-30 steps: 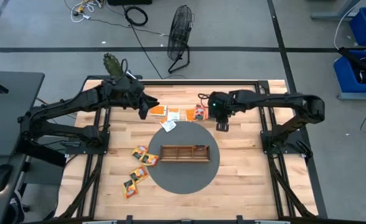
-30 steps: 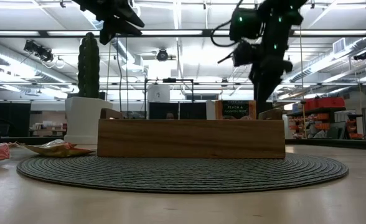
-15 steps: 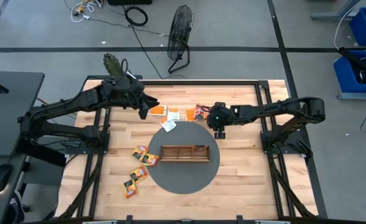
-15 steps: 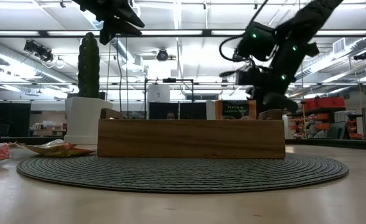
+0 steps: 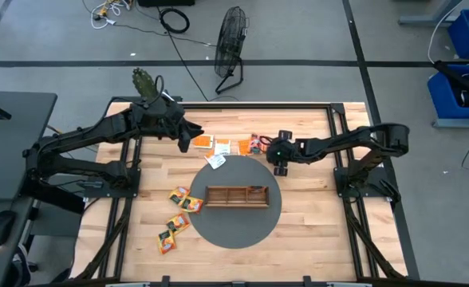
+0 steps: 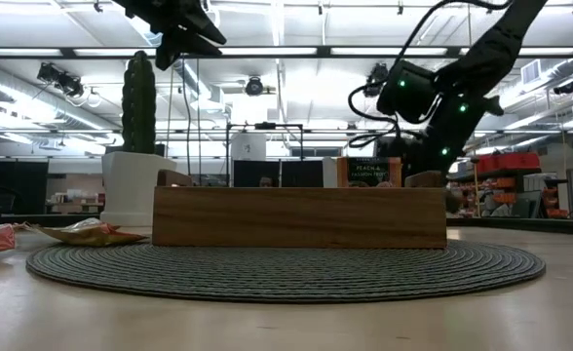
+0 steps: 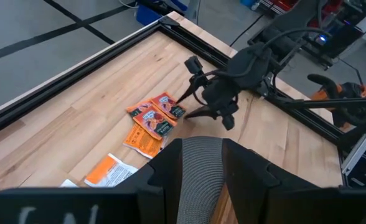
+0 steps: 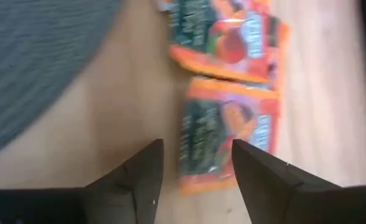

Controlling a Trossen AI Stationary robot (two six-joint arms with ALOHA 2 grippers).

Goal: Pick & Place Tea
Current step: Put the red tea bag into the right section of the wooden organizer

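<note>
**Wooden table, right arm nearest the sachet**

Wooden table (image 5: 306, 199) carries tray (image 5: 236, 195). Right gripper (image 8: 193, 163), fingers spread and empty, sits low just before 1 red-and-green sachet (image 8: 228, 138); its long axis runs straight ahead. Left gripper (image 5: 193, 132) waits high, farther away, grip unclear.

1. My work surface is a light wooden butcher-block table (image 5: 306, 215) inside a black frame.
2. A round grey woven mat (image 5: 234, 231) lies at its centre, with a long wooden compartment tray (image 5: 236, 195) resting on it.
3. Tea sachets (image 5: 218, 146) lie in a row along the far side of the mat.
4. More sachets (image 5: 179, 214) lie scattered beside the mat's left edge.
</note>
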